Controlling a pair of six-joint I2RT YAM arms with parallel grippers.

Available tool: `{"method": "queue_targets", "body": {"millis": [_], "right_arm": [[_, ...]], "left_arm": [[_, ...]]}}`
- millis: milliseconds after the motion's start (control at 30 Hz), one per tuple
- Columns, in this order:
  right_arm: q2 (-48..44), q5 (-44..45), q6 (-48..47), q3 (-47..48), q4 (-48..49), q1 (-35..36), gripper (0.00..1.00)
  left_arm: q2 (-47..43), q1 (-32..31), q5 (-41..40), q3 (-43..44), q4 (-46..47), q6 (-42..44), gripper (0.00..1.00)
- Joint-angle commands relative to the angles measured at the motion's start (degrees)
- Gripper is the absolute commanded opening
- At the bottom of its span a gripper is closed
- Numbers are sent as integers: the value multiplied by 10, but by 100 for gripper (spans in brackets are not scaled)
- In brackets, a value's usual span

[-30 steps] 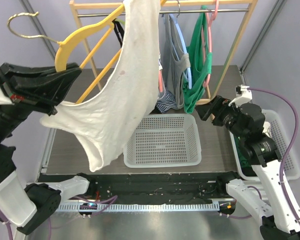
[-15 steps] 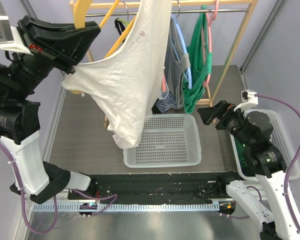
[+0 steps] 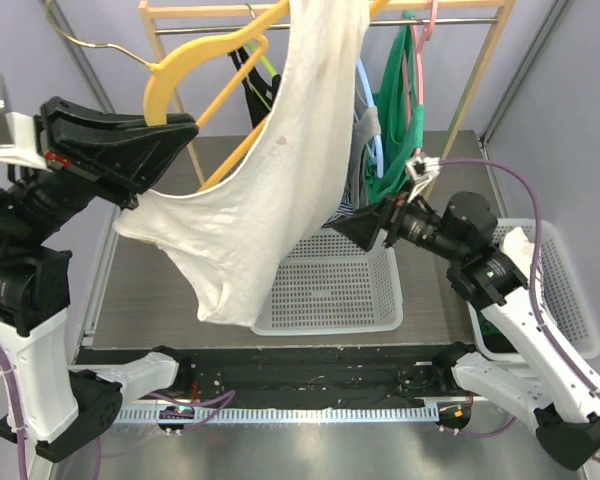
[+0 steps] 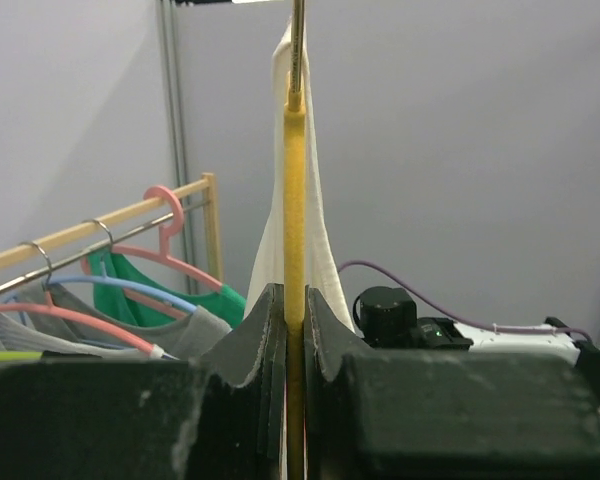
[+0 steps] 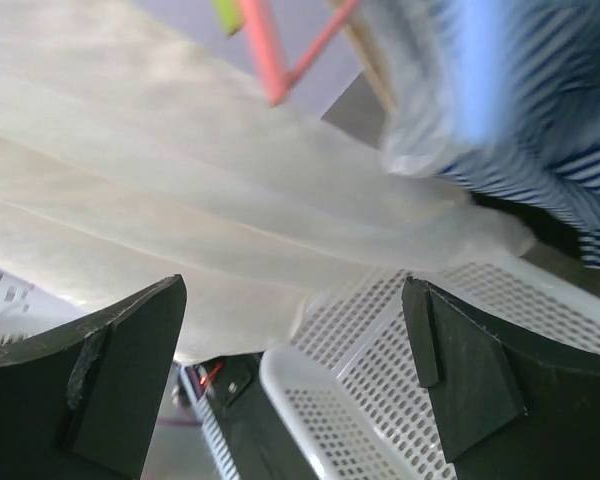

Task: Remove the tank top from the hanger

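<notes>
A cream tank top [image 3: 270, 190] hangs from a yellow hanger [image 3: 170, 80], held high over the table's left half. My left gripper [image 3: 185, 130] is shut on the hanger's left shoulder. In the left wrist view the yellow hanger [image 4: 295, 200] runs upright between the closed jaws of the left gripper [image 4: 295, 310], with the tank top [image 4: 320, 250] draped behind it. My right gripper [image 3: 365, 228] is open, right beside the tank top's right edge. In the right wrist view the tank top [image 5: 180, 190] spreads just ahead of the right gripper [image 5: 295, 330], with nothing between the fingers.
A white perforated basket [image 3: 370, 300] sits below the tank top's hem. Behind it a wooden rack [image 3: 480, 110] carries a green top [image 3: 395, 150], a grey top and other hangers. A second white bin [image 3: 570, 300] stands at the right edge.
The right arm has swung left toward the tank top's edge and its jaws have spread wider. The left arm has raised and then lowered the hanger, and the cloth has swung with it.
</notes>
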Motion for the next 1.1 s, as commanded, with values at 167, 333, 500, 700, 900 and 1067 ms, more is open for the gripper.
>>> {"method": "queue_targets", "body": {"millis": [167,333,500,700,900,1067], "right_arm": [[-5,44,-76,26,14,131,100],[-42,51,-70,-13,15,131,100],[-31,44,-53,-40,47,131,98],[-21,244,-120,-42,-6,131,95],[-69,319,-151,-59,-33,131,96],[-87,318,-146,-84,-42,131,96]], "left_arm": [[10,4,73,-55,9,-14,0],[-2,4,75,-68,-3,12,0],[-1,3,76,-73,-5,9,0],[-3,3,92,-58,-19,4,0],[-28,3,98,-67,-58,45,0],[-35,3,96,-73,-69,57,0]]}}
